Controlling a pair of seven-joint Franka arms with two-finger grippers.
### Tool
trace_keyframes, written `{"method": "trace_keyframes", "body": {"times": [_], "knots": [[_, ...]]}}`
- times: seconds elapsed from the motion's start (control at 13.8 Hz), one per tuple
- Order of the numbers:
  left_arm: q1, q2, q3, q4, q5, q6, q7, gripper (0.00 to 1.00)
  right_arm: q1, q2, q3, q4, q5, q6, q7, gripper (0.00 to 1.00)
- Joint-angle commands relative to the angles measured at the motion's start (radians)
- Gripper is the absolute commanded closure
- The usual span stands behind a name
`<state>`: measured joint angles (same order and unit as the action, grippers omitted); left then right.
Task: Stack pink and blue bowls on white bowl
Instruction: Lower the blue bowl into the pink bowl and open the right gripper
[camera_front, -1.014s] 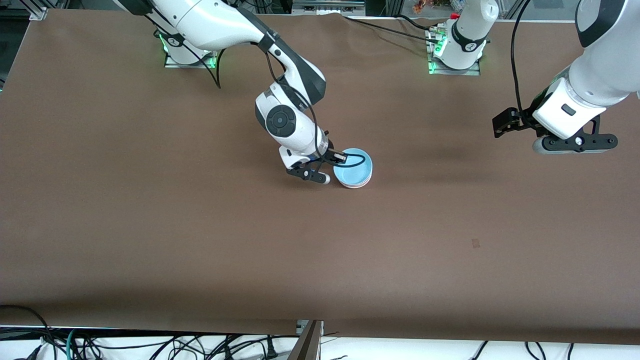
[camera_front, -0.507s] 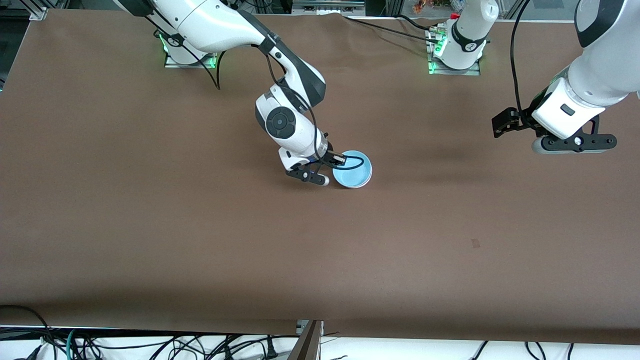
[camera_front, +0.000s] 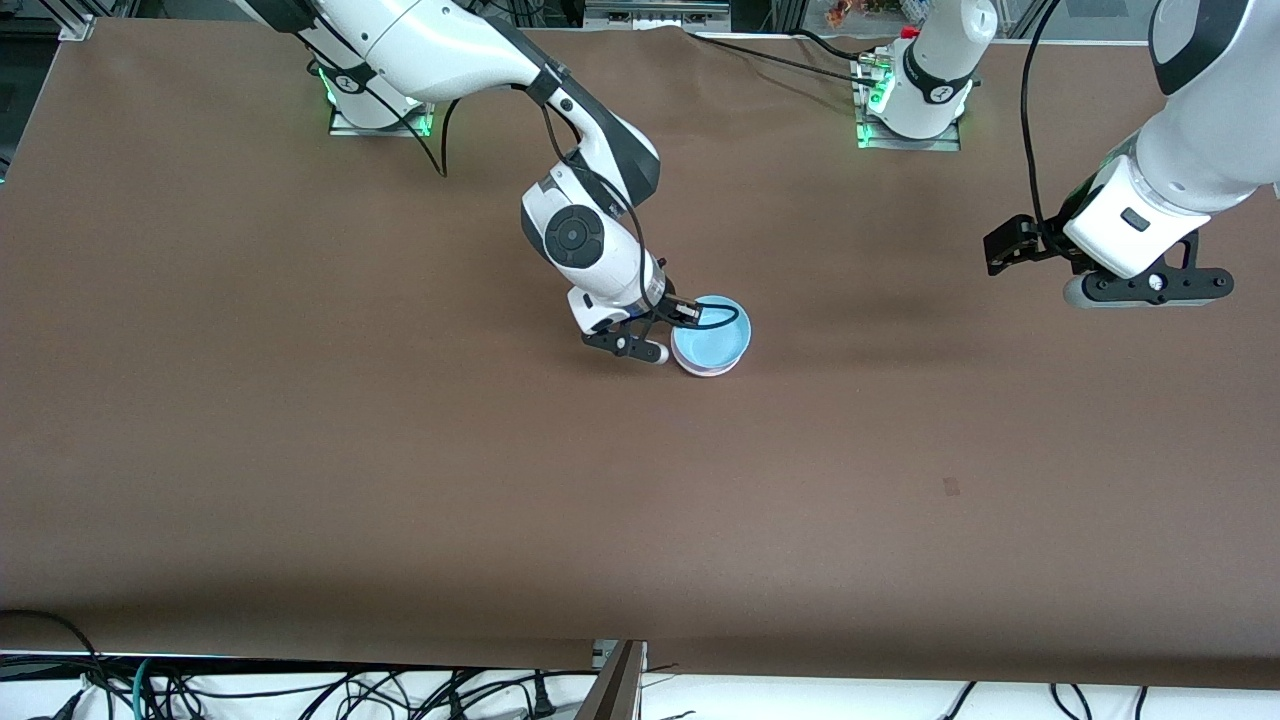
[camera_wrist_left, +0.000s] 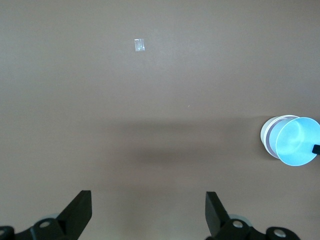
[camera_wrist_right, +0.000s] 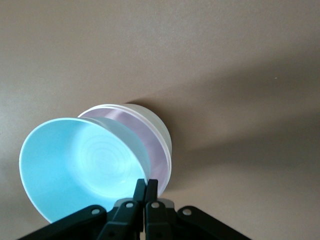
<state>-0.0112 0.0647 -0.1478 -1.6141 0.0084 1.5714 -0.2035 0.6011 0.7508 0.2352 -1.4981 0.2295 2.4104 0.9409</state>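
The right gripper (camera_wrist_right: 145, 192) is pinched tight on the rim of the blue bowl (camera_wrist_right: 85, 167), holding it tilted over the pink bowl (camera_wrist_right: 145, 137), which sits nested in the white bowl (camera_wrist_right: 155, 122) mid-table (camera_front: 300, 450). The left gripper (camera_wrist_left: 147, 210) waits with its fingers spread wide and empty, over bare table toward the left arm's end.

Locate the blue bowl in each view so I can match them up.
Front view: blue bowl mid-table, pinched at its rim by the right gripper.
Left wrist view: at the picture's edge.
Right wrist view: tilted, filling the foreground.
Shared landmark: the pink bowl and white bowl nested beneath it.
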Motion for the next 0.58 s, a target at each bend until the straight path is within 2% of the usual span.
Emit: {"method": "trace_keyframes", "body": {"times": [0.0, 0.29, 0.36, 0.43, 0.51], "knots": [[-0.001, 0.014, 0.001, 0.029, -0.008, -0.019, 0.024, 0.00, 0.008, 0.007, -0.011, 0.006, -0.021, 0.013, 0.024, 1.00], [-0.003, 0.014, 0.001, 0.029, -0.010, -0.019, 0.024, 0.00, 0.006, 0.018, -0.014, 0.006, -0.021, 0.015, 0.024, 1.00], [-0.003, 0.014, 0.001, 0.029, -0.010, -0.021, 0.024, 0.00, 0.006, 0.018, -0.013, 0.007, -0.013, 0.015, 0.027, 0.74], [-0.003, 0.014, 0.001, 0.029, -0.010, -0.019, 0.024, 0.00, 0.008, 0.016, -0.014, 0.007, -0.012, 0.015, 0.032, 0.01], [-0.003, 0.014, 0.001, 0.029, -0.010, -0.019, 0.024, 0.00, 0.008, 0.013, -0.014, 0.009, -0.018, 0.015, 0.077, 0.00]]}}
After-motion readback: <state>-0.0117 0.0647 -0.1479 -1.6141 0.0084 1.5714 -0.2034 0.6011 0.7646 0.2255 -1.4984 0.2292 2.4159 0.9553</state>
